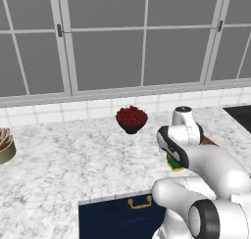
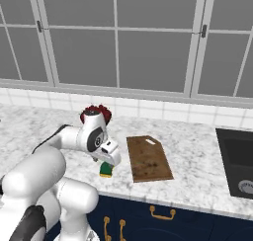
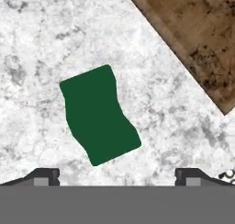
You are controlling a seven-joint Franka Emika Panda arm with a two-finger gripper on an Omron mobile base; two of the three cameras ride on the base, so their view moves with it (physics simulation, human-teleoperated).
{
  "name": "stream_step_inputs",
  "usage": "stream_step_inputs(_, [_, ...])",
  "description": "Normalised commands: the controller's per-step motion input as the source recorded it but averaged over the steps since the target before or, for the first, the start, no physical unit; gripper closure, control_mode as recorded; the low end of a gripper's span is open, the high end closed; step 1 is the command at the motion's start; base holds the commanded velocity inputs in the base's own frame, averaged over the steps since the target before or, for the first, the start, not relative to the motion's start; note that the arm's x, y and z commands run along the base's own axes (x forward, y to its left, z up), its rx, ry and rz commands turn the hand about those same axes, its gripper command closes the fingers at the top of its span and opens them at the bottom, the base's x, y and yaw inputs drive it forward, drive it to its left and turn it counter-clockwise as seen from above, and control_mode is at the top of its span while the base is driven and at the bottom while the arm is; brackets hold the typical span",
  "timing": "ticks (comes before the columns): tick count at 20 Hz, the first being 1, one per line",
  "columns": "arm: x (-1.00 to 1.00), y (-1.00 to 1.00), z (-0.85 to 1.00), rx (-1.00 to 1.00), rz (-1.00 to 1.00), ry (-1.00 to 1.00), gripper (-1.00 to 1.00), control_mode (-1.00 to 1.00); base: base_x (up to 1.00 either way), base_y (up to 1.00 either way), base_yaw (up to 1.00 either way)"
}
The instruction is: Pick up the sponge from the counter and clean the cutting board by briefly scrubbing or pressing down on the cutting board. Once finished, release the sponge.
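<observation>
The sponge (image 3: 98, 114) lies green side up on the counter (image 1: 73, 159), apart from the cutting board (image 2: 148, 158), whose corner sits just beyond it in the hand view. No brand, label or writing can be read on any item. The gripper (image 3: 117, 176) hangs directly over the sponge, fingertips spread wide to either side and touching nothing. In the right base view the sponge rests close to the counter's front edge, left of the board, with bare marble between them. The board also lies near the front edge; its far end carries a small hole. A dark bowl of red fruit (image 1: 131, 118) stands well back, probably clear of the arm's reach path, though the arm partly hides it.
</observation>
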Motion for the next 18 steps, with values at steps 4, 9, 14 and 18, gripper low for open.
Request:
stream_step_inputs(4, [-0.44,-0.69,0.98,0.3,0.0,-0.19,-1.0,-1.0,0.0,0.0,0.0])
stream_step_inputs(9, [-0.74,-1.0,1.0,0.46,0.0,-0.46,-1.0,-1.0,0.0,0.0,0.0])
stream_step_inputs(14, [-0.7,-0.92,1.0,0.39,0.0,-0.46,-1.0,-1.0,0.0,0.0,0.0])
stream_step_inputs(18, [-0.65,-0.41,1.0,0.25,-0.09,-0.36,-1.0,-1.0,0.0,0.0,0.0])
